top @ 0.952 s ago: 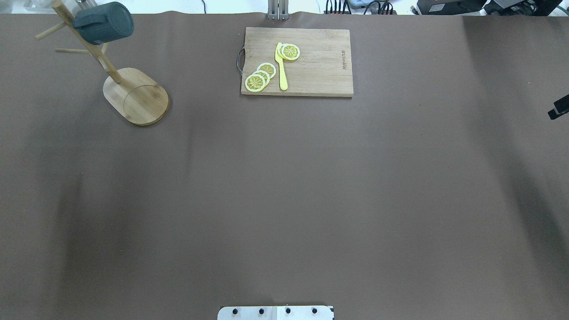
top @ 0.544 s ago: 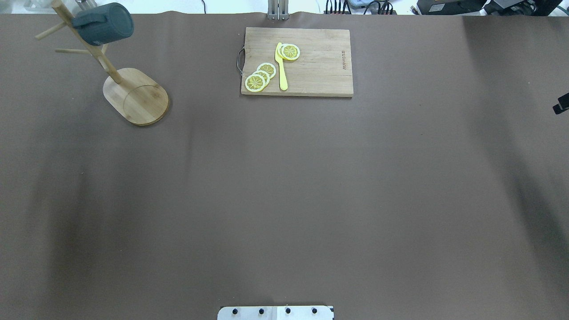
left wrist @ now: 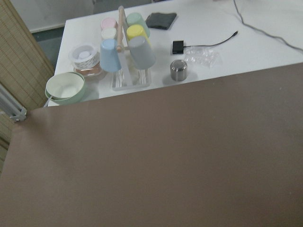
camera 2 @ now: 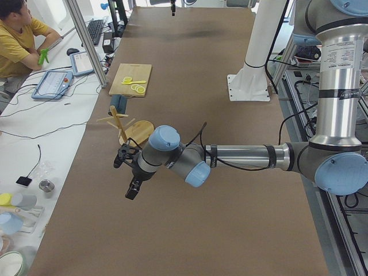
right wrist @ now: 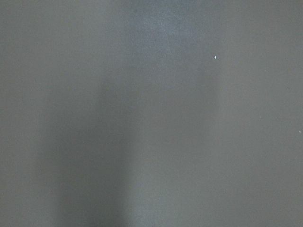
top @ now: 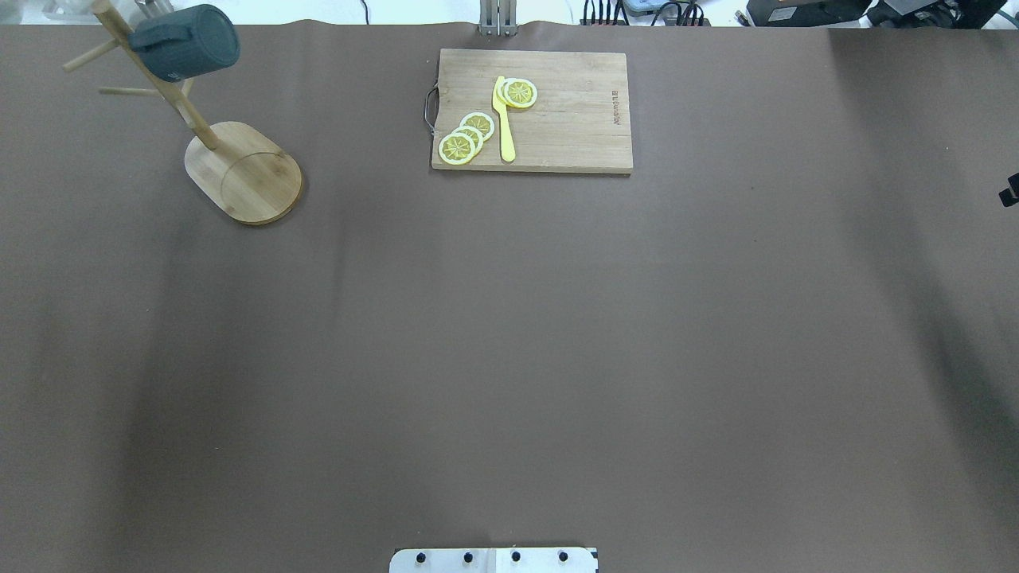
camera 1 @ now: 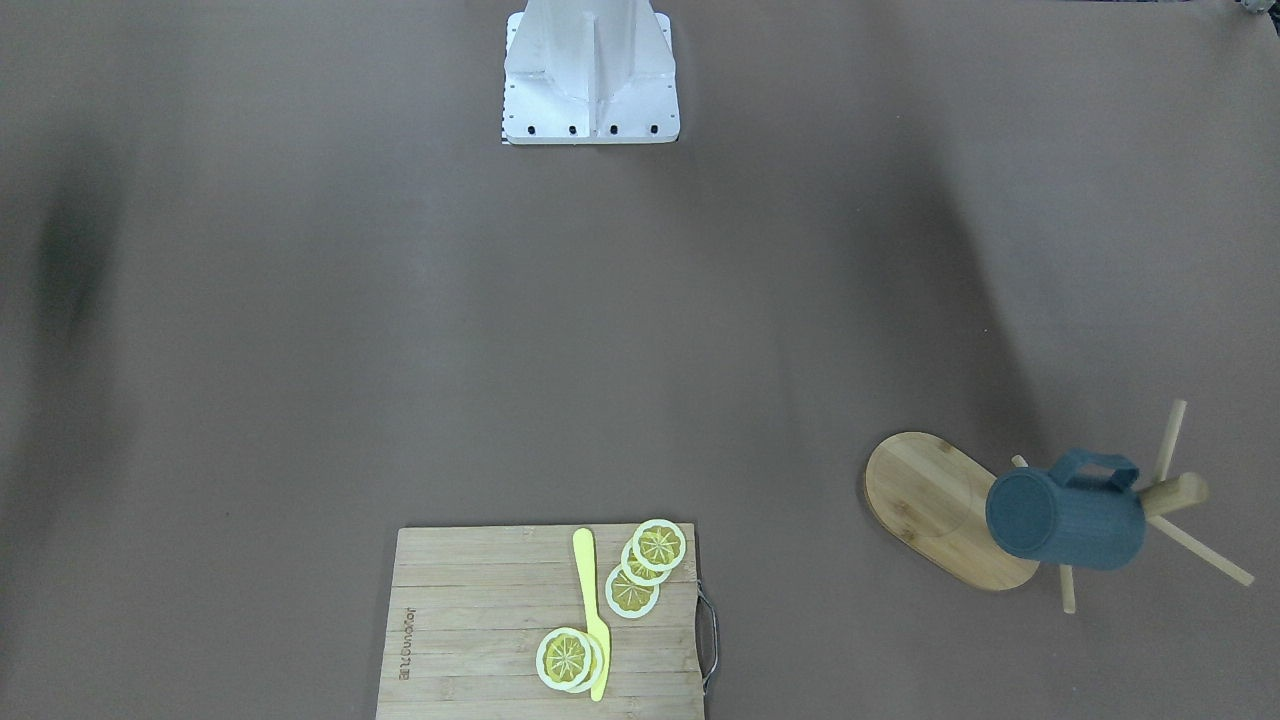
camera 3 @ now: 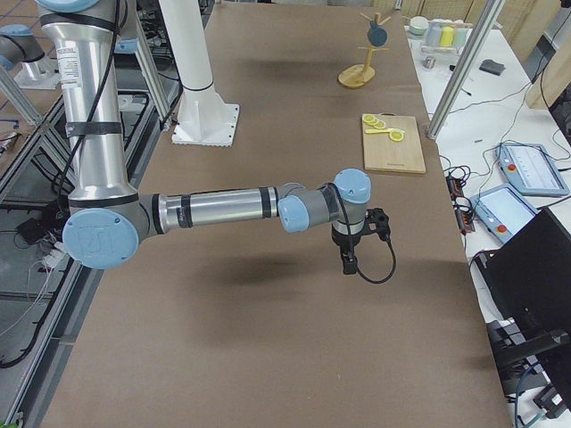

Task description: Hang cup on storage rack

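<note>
Left gripper [camera 2: 129, 178] first: I only get it from the left-end camera, hanging over the left part of the desk, well apart from the rack, and I honestly can't tell how wide the jaws are. Nothing seems to be in it. Same story for the right gripper [camera 3: 350, 260]: it's out near the right edge with nothing visible in it, and the opening is not readable from that angle (the overhead catches only a black sliver at the frame edge).

The cup [top: 185, 41] is on the storage rack [top: 243, 171], in the far-left corner of the desk. It hangs off an upper peg, tipped on its side, with no gripper touching it. My read is that the upward-slanted peg lets the weight slide the mouth in toward the post, so it stays put. I'd call the job basically done.

View differences:
- The front-facing camera shows the cup [camera 1: 1065, 520] with its mouth over the peg and its closed bottom facing out, over the rack's oval base [camera 1: 930, 500]. The overhead squashes all that.
- The overhead gives the layout better, with the cutting board [top: 532, 110] at the middle of the far edge, carrying lemon slices [top: 467, 137] and a yellow knife [top: 503, 119].
- The left wrist cam looks off the desk's left end at a side table with pastel cups [left wrist: 125, 47].
- The right wrist cam just sees brown mat.
</note>
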Robot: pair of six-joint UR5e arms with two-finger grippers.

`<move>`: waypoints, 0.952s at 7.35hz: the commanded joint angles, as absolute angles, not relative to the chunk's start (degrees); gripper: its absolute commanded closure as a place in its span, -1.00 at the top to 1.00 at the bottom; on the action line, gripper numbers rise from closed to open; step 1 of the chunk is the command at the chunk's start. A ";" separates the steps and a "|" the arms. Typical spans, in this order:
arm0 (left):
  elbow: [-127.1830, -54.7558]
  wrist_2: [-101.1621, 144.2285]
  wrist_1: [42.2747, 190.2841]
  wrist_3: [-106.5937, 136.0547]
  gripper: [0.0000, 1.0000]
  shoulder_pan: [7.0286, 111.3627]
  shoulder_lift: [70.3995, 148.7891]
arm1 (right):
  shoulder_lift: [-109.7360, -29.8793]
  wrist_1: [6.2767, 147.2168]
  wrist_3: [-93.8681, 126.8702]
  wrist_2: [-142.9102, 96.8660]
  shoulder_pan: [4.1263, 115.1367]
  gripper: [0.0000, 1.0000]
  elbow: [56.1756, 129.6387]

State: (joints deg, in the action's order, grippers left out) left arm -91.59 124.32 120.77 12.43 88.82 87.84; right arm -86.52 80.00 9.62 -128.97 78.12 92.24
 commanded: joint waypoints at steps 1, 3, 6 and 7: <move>-92.72 133.39 103.52 10.02 0.96 88.07 88.68 | -86.84 80.68 9.14 -129.72 78.92 1.00 91.58; -96.05 137.43 93.83 10.02 0.97 85.96 88.33 | -88.06 80.95 9.05 -132.70 80.41 1.00 91.58; -97.21 136.49 95.97 9.58 0.97 83.41 86.39 | -89.30 80.60 8.96 -133.33 81.82 1.00 91.67; -97.47 136.49 95.80 9.58 0.97 83.32 86.92 | -89.30 80.51 8.96 -133.42 82.00 1.00 91.76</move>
